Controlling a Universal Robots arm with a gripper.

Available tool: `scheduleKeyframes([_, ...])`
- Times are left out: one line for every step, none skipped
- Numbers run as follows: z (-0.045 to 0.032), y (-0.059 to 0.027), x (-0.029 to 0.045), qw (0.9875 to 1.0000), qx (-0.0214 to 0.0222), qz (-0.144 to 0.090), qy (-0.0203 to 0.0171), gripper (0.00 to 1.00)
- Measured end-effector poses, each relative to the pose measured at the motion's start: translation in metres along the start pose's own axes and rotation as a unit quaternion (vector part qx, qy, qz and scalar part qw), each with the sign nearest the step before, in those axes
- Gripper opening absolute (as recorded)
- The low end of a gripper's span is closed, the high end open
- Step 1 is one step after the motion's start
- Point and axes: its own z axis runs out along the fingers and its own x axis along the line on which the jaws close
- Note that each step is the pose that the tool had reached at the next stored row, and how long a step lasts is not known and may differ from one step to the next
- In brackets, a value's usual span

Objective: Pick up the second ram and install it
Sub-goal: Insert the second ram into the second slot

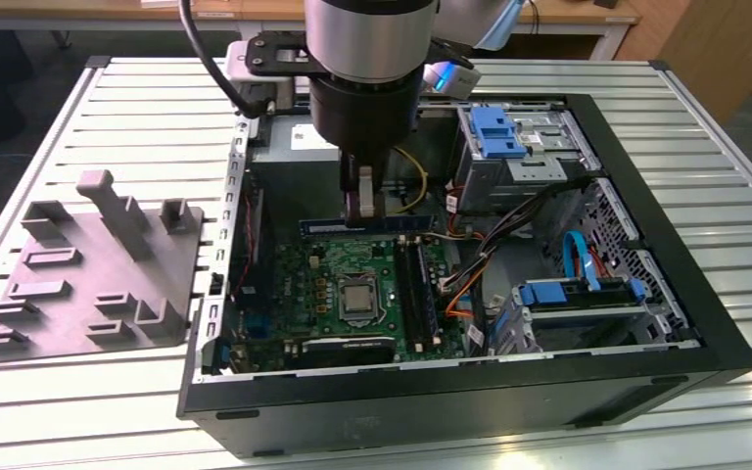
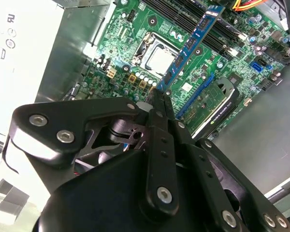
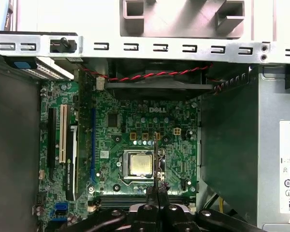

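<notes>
Black-fingered tool (image 1: 360,204) clamped on the long, thin, flat bluish memory stick with small black chips, the second ram (image 1: 365,223). Held level inside the open black computer case (image 1: 481,392), over the green motherboard (image 1: 350,264) and crosswise to the long black socket strips (image 1: 410,284). In the second wrist view, stretching away from the fingertips (image 2: 160,104), with the square silver processor (image 2: 160,60) on the board below. Beside the case, on the slatted metal surface (image 1: 728,411), a grey moulded fixture tray (image 1: 89,264).
</notes>
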Motion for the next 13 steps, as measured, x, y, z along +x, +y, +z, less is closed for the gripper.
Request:
scheduleKeyframes([0.0001, 0.0000, 0.0000, 1.0000, 0.0000, 0.000, 0.0000, 0.11])
scheduleKeyframes([0.0001, 0.0000, 0.0000, 1.0000, 0.0000, 0.000, 0.0000, 0.11])
scheduleKeyframes([0.0001, 0.0000, 0.0000, 1.0000, 0.0000, 0.000, 0.0001, 0.11])
scheduleKeyframes([0.0002, 0.0000, 0.0000, 1.0000, -0.0003, 0.000, 0.0000, 0.11])
scheduleKeyframes([0.0001, 0.0000, 0.0000, 1.0000, -0.0006, 0.000, 0.0001, 0.11])
scheduleKeyframes([0.0001, 0.0000, 0.0000, 1.0000, -0.0009, 0.000, 0.0001, 0.11])
scheduleKeyframes([0.0001, 0.0000, 0.0000, 1.0000, -0.0011, 0.000, 0.0000, 0.11])
scheduleKeyframes([0.0002, 0.0000, 0.0000, 1.0000, -0.0013, 0.000, 0.0000, 0.11])
scheduleKeyframes([0.0002, 0.0000, 0.0000, 1.0000, -0.0012, 0.002, 0.0000, 0.11])
scheduleKeyframes([0.0004, 0.0000, 0.0000, 1.0000, -0.0010, 0.007, -0.0001, 0.11])
scheduleKeyframes([0.0008, -0.0001, 0.0000, 0.9999, -0.0007, 0.016, -0.0005, 0.11])
scheduleKeyframes([0.0010, -0.0001, 0.0000, 0.9997, -0.0004, 0.025, -0.0006, 0.11])
scheduleKeyframes([0.0013, -0.0001, 0.0001, 0.9994, 0.0000, 0.034, -0.0008, 0.11])
